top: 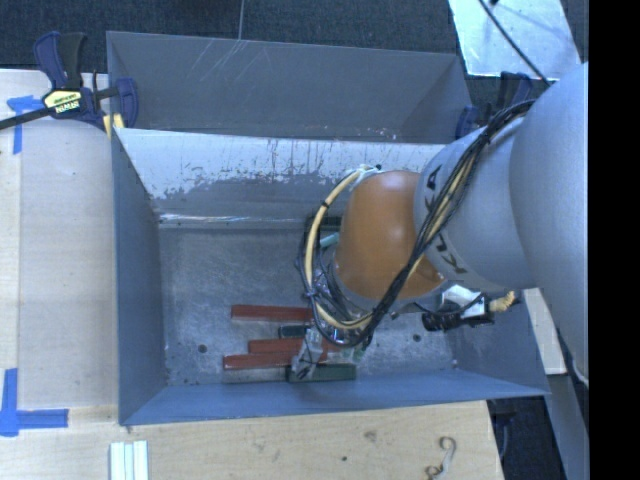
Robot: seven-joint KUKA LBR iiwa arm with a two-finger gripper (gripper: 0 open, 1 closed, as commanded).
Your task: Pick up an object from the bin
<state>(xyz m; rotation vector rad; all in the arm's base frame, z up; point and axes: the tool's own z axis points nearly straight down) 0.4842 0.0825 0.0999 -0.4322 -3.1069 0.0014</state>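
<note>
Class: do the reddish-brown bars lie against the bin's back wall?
No, the reddish-brown bars lie near the front wall of the bin, by the pincer.

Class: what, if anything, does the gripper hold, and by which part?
It cannot be told: the gripper is down among red-brown bars at the bin's near wall.

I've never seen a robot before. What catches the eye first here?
A big grey arm with an orange cover and looped cables reaches in from the right over the grey metal bin. Its gripper sits low near the bin's front wall, beside three reddish-brown flat bars on the floor and a small dark green piece.
</note>
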